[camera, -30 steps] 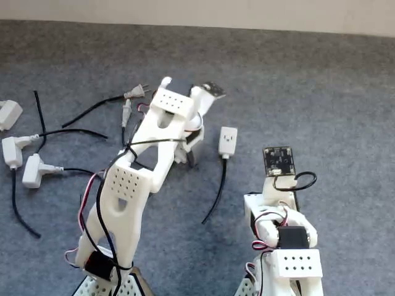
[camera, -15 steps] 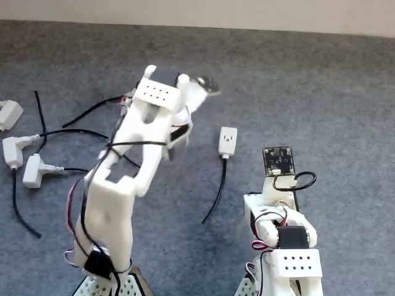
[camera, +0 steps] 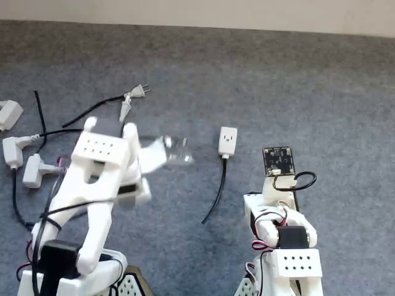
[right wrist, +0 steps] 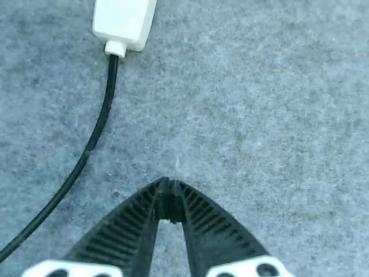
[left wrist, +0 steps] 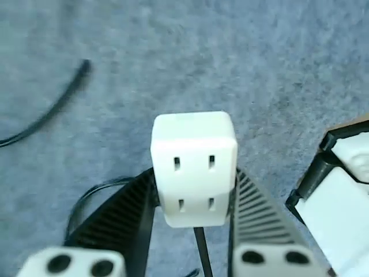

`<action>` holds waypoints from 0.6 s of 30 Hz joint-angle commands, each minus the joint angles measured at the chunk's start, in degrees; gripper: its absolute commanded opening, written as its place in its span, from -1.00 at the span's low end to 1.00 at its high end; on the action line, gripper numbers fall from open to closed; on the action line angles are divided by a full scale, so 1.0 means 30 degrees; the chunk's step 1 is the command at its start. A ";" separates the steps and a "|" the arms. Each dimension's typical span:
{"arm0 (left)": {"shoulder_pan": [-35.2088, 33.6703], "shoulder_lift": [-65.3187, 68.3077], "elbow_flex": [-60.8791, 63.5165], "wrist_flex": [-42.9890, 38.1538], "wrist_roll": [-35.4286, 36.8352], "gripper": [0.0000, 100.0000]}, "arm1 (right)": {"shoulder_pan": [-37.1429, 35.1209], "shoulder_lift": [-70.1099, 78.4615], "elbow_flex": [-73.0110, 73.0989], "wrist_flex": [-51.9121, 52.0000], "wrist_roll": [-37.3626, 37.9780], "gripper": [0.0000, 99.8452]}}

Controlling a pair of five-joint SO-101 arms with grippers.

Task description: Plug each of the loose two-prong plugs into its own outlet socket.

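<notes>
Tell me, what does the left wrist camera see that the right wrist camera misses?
Left wrist view: the left gripper clamped on a white double socket, a stray cable end beyond it. Right wrist view: the right gripper shut on nothing, with a loose socket and its black cord lying ahead. Both: black ribbed fingers over grey carpet.

Carpet (camera: 296, 80): grey, short pile, spread beneath both pairs of jaws. Pale wall strip (camera: 247, 12): far beyond the jaws.

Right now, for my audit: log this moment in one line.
left claw: shut on outlet socket | right claw: shut, empty | two-prong plug: loose
</notes>
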 commanded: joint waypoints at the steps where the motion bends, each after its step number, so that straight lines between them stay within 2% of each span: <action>1: -0.0513 -0.0894 0.4381 -0.3429 -0.0938 -0.99 | -0.0220 -0.0190 -0.1216 -0.0015 -0.0088 -0.98; 7: -0.0484 -0.0894 0.5846 -0.5158 -0.0908 -0.97 | -0.0220 -0.0161 -0.1216 -0.0015 -0.0088 -0.98; 14: -0.0601 -0.1070 0.5524 -0.5216 -0.0908 -0.58 | -0.0220 -0.0161 -0.1216 -0.0015 -0.0088 -0.98; 18: -0.0952 -0.1070 0.4234 -0.5099 -0.0879 -0.54 | -0.0220 -0.0161 -0.1216 -0.0015 -0.0088 -0.98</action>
